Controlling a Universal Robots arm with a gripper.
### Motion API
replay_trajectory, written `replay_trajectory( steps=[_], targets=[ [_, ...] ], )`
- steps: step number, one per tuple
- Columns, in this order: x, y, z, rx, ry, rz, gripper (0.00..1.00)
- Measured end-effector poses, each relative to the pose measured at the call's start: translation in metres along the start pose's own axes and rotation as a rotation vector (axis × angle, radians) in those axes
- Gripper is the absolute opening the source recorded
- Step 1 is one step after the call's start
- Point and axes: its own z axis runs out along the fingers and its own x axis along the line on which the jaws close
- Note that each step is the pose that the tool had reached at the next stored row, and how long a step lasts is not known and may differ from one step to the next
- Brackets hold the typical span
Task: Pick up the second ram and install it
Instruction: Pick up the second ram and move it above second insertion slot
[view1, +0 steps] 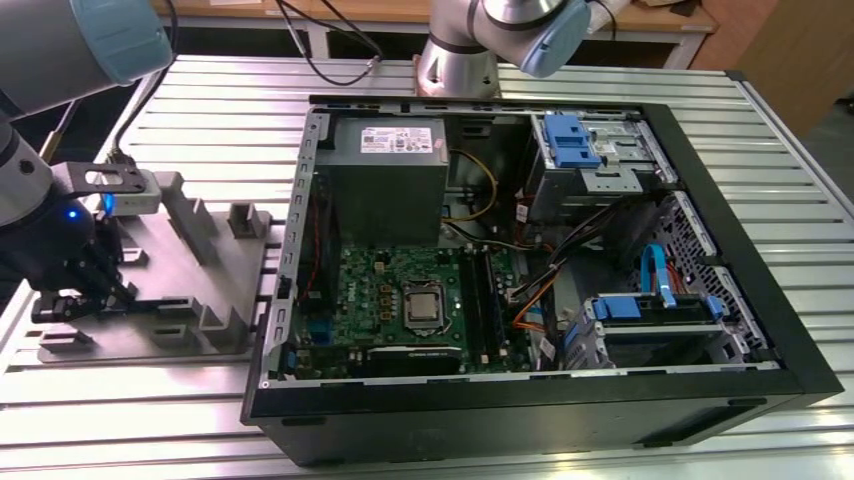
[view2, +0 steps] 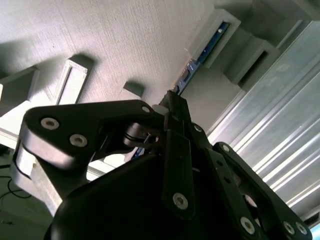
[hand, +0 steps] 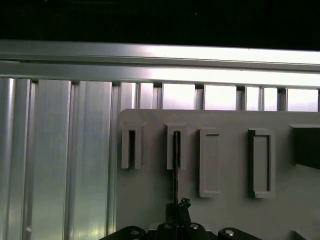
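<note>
In the exterior view my gripper (view1: 76, 298) is low over the grey moulded tray (view1: 200, 255), which lies on the table at that view's left, beside the open computer case (view1: 694, 200). The second ram (hand: 176, 165) shows edge-on in the first wrist view as a thin dark strip. It stands in a slotted peg (hand: 170, 131) of the tray and runs back between my fingers. In the second wrist view the ram (view2: 202, 52) reaches from my gripper (view2: 172, 98) into a peg. The gripper (hand: 176, 218) looks shut on the ram.
The motherboard (view1: 360, 300) lies inside the case, with the CPU socket (view1: 426, 303) in its middle and long slots (view1: 489, 300) to the exterior view's right of it. A power supply (view1: 387, 165), blue drive bays (view1: 567, 135) and cables (view1: 534, 290) crowd the case. Ribbed aluminium tabletop (view1: 200, 90) surrounds everything.
</note>
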Motion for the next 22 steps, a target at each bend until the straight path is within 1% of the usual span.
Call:
replay_trajectory(
  steps=[11,13,16,22],
  targets=[
    [0.0000,0.0000,-0.0002,0.0004,-0.0010,0.008,0.11],
    [0.0000,0.0000,-0.0021,0.0001,-0.0012,0.012,0.11],
    [-0.0001,0.0000,-0.0025,0.0006,-0.0023,0.015,0.11],
    [-0.0001,0.0000,-0.0042,0.0005,-0.0022,0.017,0.11]
  ],
)
